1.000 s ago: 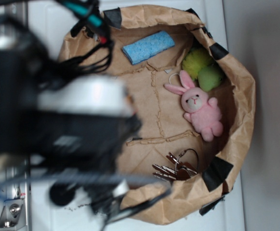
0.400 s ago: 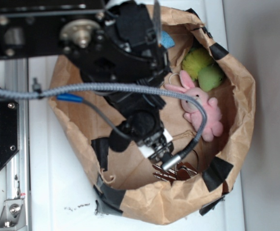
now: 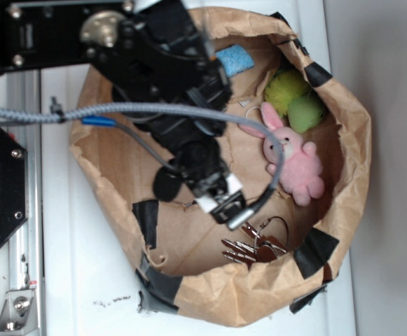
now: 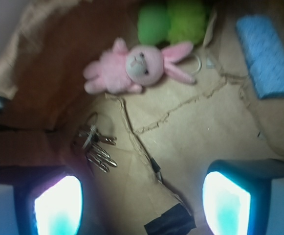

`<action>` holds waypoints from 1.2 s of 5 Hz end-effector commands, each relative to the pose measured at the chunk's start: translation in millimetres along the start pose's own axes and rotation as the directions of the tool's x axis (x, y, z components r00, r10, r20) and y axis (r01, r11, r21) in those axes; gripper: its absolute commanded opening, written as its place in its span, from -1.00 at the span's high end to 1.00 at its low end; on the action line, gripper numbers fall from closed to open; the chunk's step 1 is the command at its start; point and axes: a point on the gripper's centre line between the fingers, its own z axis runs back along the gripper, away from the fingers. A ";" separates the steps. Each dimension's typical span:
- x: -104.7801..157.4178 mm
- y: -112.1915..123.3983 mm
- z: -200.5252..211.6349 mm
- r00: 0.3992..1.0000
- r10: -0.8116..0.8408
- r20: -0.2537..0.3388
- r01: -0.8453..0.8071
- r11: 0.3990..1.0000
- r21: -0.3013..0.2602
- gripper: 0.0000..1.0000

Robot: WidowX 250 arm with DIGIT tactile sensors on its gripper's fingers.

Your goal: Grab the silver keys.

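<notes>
Since the earlier frame, the black robot gripper (image 3: pixel 228 208) is seen lowered and moved toward the middle of the bag, off the small bunch of silver metal keys (image 3: pixel 253 245), which is now fully uncovered.

Exterior view: keys lie on the floor of the crumpled brown paper bag (image 3: pixel 354 175), near its lower right wall, just below the gripper tip. Pink plush bunny (image 3: pixel 291 157) is found above them, beside two green fuzzy balls (image 3: pixel 295 101). Blue sponge (image 3: pixel 235 59) is partly hidden by the arm.

Wrist view: jaws are spread wide, nothing held; the fingers (image 4: pixel 58 205) frame bare paper. Keys (image 4: pixel 95 147) are seen above the left finger, apart from it. Bunny (image 4: pixel 132 68) lies above.
</notes>
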 end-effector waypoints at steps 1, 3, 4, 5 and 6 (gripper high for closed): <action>16.1 5.1 -13.4 0.995 0.035 0.096 -0.028 0.997 -0.065 -1.00; 32.4 -32.0 -37.0 0.994 0.078 0.079 -0.071 0.994 -0.082 -1.00; 24.1 -40.3 -45.8 0.996 0.065 0.059 -0.059 0.994 -0.096 -1.00; 27.4 -49.2 -58.0 0.997 0.049 0.053 -0.045 0.996 -0.073 -1.00; 26.9 -51.9 -69.5 0.998 0.032 0.055 -0.029 0.998 -0.062 -1.00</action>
